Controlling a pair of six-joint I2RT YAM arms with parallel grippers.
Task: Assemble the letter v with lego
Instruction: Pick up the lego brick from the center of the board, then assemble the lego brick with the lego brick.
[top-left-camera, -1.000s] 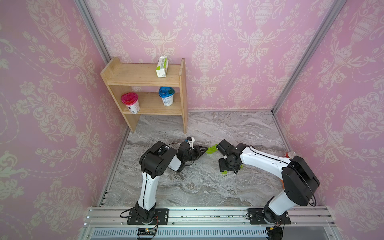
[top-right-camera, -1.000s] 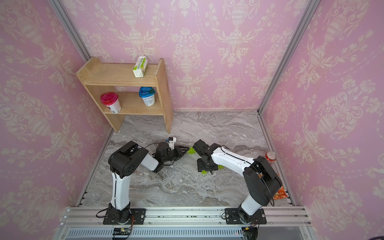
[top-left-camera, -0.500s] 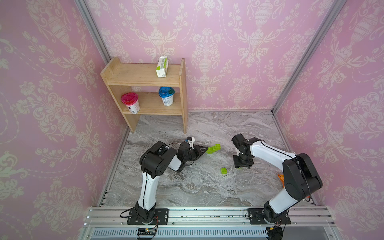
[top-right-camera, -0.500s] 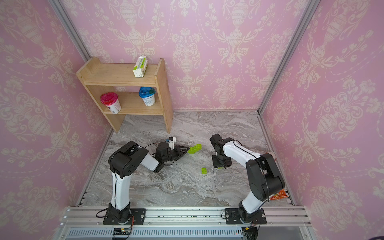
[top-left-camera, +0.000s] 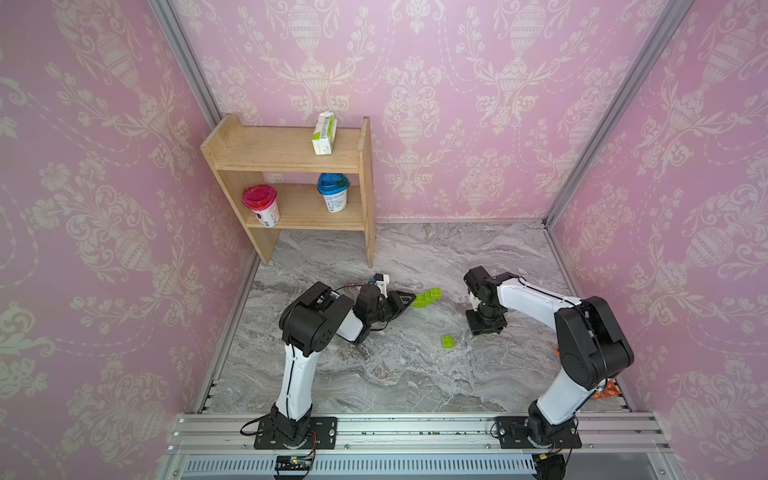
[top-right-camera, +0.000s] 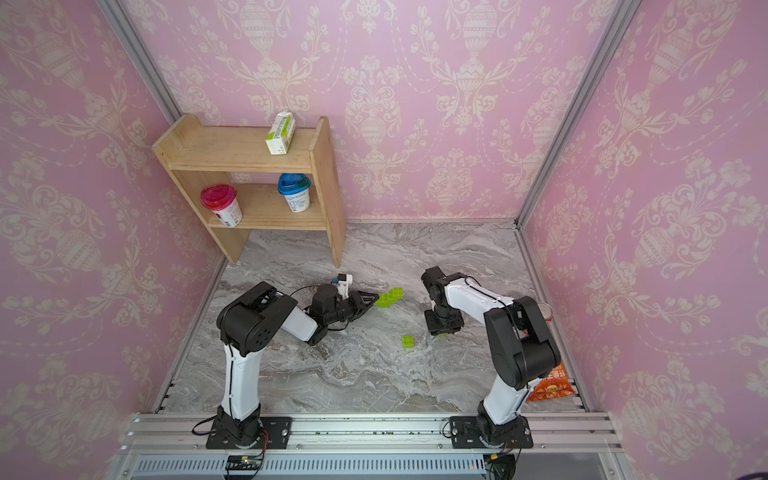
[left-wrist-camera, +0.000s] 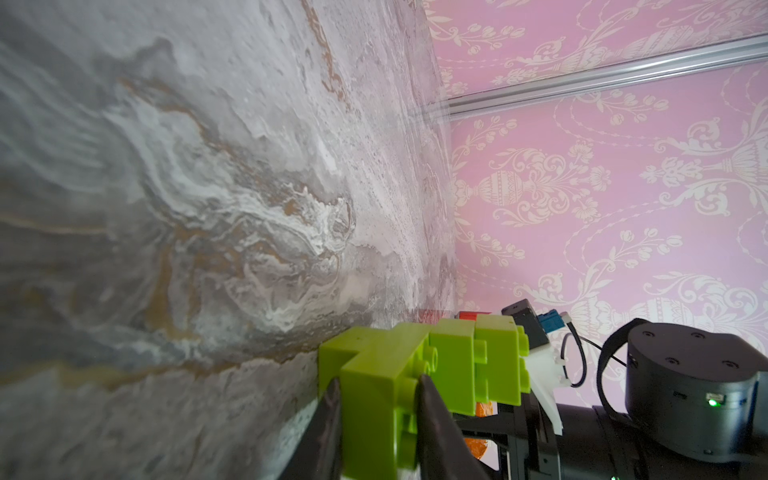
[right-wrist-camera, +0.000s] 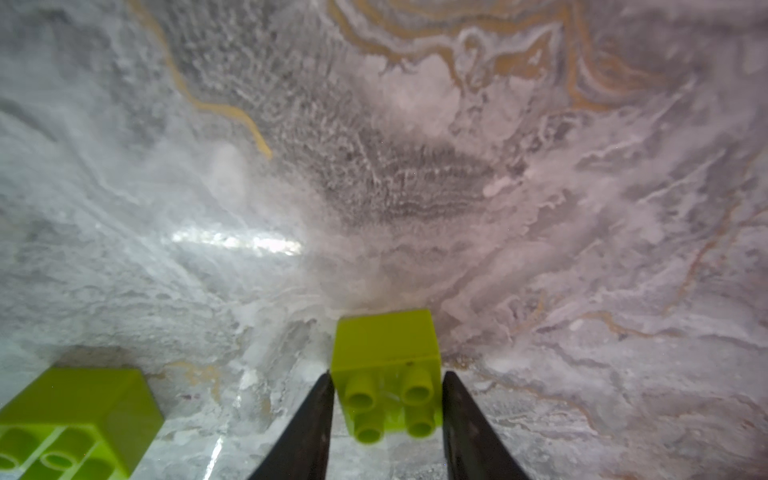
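A stepped chain of joined lime-green lego (top-left-camera: 428, 297) (top-right-camera: 390, 297) is held just above the marble floor by my left gripper (top-left-camera: 409, 297) (left-wrist-camera: 378, 386), which is shut on the chain's end brick (left-wrist-camera: 374, 374). My right gripper (top-left-camera: 484, 328) (right-wrist-camera: 386, 378) points down at the floor. Its two dark fingers straddle a single square lego brick (right-wrist-camera: 386, 345) that lies on its side, studs towards the camera. Another loose brick (top-left-camera: 448, 341) (right-wrist-camera: 75, 415) lies just left of that gripper. The letter v is only partly shown as this chain.
A wooden shelf (top-left-camera: 291, 158) stands at the back left with a carton (top-left-camera: 323, 134) and two lidded cups (top-left-camera: 261, 205) (top-left-camera: 333, 192). An orange snack packet (top-right-camera: 550, 384) and a red can (top-right-camera: 546, 311) lie by the right wall.
My right arm swung away from the held chain to the right, came down over a single brick, and its jaws narrowed around it. The left arm stayed still.
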